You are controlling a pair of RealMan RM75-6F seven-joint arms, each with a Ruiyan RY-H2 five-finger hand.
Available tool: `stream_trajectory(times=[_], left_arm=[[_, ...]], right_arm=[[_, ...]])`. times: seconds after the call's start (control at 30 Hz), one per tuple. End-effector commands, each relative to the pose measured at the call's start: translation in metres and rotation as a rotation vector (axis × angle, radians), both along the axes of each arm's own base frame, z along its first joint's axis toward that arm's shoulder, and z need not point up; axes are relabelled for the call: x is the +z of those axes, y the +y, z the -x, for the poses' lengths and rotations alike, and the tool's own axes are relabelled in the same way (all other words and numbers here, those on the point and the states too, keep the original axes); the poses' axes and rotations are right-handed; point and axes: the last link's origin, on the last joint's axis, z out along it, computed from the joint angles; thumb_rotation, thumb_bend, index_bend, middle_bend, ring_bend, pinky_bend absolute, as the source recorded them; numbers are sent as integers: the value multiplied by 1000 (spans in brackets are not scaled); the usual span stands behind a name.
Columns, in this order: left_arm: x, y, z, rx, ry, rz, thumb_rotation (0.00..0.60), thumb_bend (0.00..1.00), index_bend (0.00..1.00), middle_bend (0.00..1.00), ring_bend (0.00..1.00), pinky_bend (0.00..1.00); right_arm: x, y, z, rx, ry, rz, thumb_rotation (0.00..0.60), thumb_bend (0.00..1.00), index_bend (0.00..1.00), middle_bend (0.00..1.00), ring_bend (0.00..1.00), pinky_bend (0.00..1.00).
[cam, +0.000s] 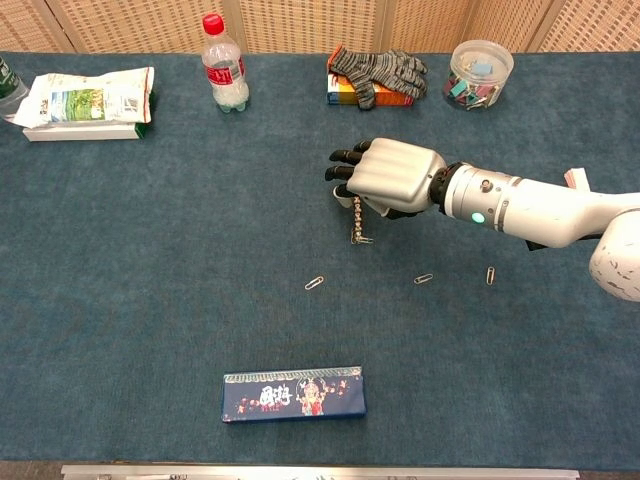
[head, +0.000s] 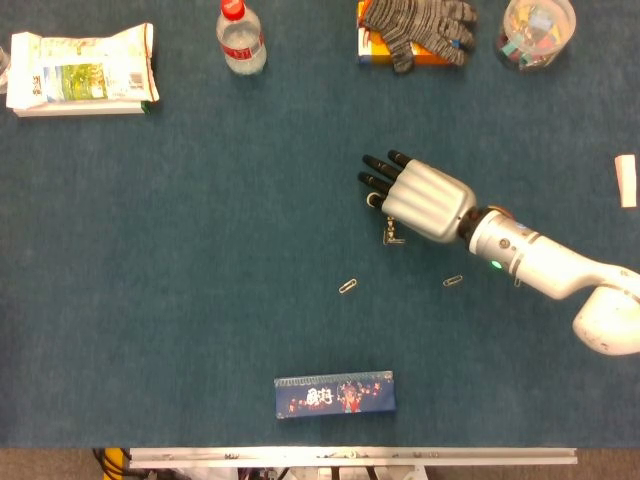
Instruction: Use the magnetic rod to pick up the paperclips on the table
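R hand was curled round the top of the magnetic rod, not yet gripping it firmly, the rod still flat on the table; from the head view the hand covered most of the rod. Two paperclips looked stuck at the rod's tip. L hand wasn't in either view.

Loose clips left on the cloth: one below-left of the rod, one below-right, a third further right under the forearm. So the task seemed partly done, w/ approx three to go.

Risks, as I judged them: the thin rod wasn't firmly held yet, so it could swing or slip if the hand moved fast. The clips at the tip might drop off if dragged over the cloth. The forearm passing low might also nudge the clip beneath it.

Containers: a clear round tub at the far edge held coloured bits, prob. clips, too small to tell. A plastic bottle w/ red cap stood far left of it, contents unclear.
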Motion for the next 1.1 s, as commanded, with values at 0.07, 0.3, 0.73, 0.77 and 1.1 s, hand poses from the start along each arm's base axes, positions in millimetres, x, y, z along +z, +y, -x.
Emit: stream_trajectory(times=[0.07, 0.3, 0.73, 0.77, 1.1], left_arm=[[0, 0, 0, 0, -2, 0, 600, 185, 490, 47, 0, 0], [0, 0, 0, -1, -6, 3, 600, 185, 491, 47, 0, 0], [0, -1, -2, -6, -9, 8, 600, 185, 493, 47, 0, 0], [0, -1, -2, -6, -8, 8, 600, 186, 493, 48, 0, 0], [0, -1, -1, -4, -12, 8, 600, 185, 493, 47, 0, 0]], right_arm=[[-2, -3, 3, -11, 7, -1, 600, 840, 366, 146, 48, 196], [10, -3, 20, -28, 43, 18, 600, 840, 369, 146, 48, 196], [38, 13, 32, -64, 41, 40, 600, 840, 427, 146, 48, 196], [38, 13, 31, -67, 32, 40, 600, 839, 427, 146, 48, 196], [40, 13, 18, -123, -51, 73, 600, 550, 427, 146, 48, 196]])
